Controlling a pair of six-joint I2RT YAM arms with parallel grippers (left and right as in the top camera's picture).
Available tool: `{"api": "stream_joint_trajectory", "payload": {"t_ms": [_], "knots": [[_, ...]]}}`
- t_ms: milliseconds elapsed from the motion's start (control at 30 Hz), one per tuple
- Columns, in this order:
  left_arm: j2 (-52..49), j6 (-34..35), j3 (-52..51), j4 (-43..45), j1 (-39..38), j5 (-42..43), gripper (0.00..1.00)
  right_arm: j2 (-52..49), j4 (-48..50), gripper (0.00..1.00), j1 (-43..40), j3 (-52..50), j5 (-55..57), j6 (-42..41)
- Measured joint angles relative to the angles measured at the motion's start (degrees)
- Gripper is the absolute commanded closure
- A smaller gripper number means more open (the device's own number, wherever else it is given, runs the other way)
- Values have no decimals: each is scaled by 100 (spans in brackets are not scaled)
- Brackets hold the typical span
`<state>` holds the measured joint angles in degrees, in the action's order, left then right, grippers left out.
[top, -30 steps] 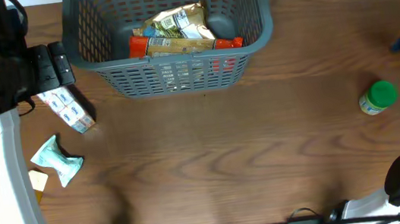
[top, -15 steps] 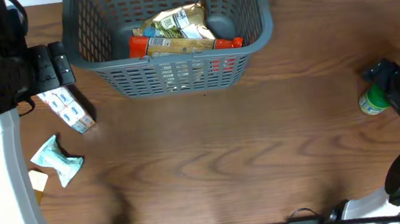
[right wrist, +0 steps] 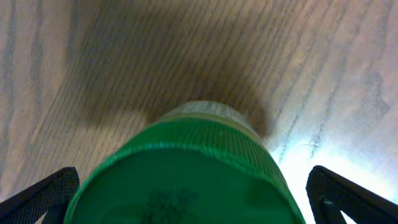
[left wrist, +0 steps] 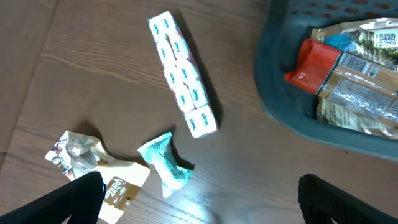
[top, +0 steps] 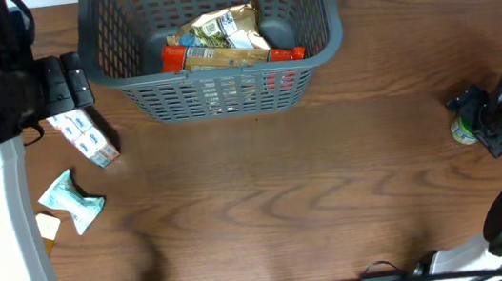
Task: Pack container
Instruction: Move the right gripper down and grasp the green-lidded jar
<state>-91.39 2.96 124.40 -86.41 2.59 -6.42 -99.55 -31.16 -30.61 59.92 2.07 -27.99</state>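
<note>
1. Nearest the robot, at the left edge of the counter (top: 269, 205), lies a crumpled packet with a brown-and-white label (left wrist: 93, 168).
2. Just beside it, a twisted teal wrapper (top: 71, 201) lies flat on the wood. I cannot tell whether the two touch.
3. On the right side, a small jar with a green lid (right wrist: 186, 168) stands upright on the counter. The right pincer (top: 477, 120) is down over it with its jaws spread wide, one finger on each side of the lid. In the wrist view both fingertips sit out at the lower corners, clear of the lid, so nothing is gripped.
4. Farther back on the left, a long white pack with teal printing (left wrist: 182, 78) lies flat at a slant. It is near the container's left front corner but apart from it.
5. The left pincer (left wrist: 202, 199) hangs above that pack, jaws wide apart, with the teal wrapper and part of the crumpled packet showing between them.
6. Farthest off, the container (top: 333, 27) sits upright at the far middle of the counter. Inside it, a long pack with red ends (top: 231, 58) lies across the front, and a crinkled foil bag (top: 223, 27) rests just behind and against it.
</note>
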Motion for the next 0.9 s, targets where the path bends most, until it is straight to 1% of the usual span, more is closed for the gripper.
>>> {"api": "stream_joint_trajectory", "payload": {"t_ms": [100,200,267,400,467,533,667,700,733,767,800,900], "knots": [[0,0,0,0,0,0,1,-116,92,3,0,0,-2,22],[0,0,0,0,0,2,1,-229,136,8,0,0,-4,63],[0,0,0,0,0,0,1,-273,166,15,0,-2,-2,125],[0,0,0,0,0,0,1,-304,173,26,0,0,-2,168],[0,0,0,0,0,0,1,-308,170,36,0,0,-2,184],[0,0,0,0,0,2,1,-306,177,51,0,0,7,201],[0,0,0,-2,0,0,1,-304,186,74,0,2,35,212],[0,0,0,0,0,2,1,-304,184,81,0,2,33,216],[0,0,0,0,0,2,1,-304,179,92,0,2,33,243],[0,0,0,0,0,0,1,-304,175,96,0,2,28,262],[0,0,0,0,0,0,1,-304,168,99,0,2,22,299],[0,0,0,0,0,2,1,-291,81,99,4,15,-22,415]]}}
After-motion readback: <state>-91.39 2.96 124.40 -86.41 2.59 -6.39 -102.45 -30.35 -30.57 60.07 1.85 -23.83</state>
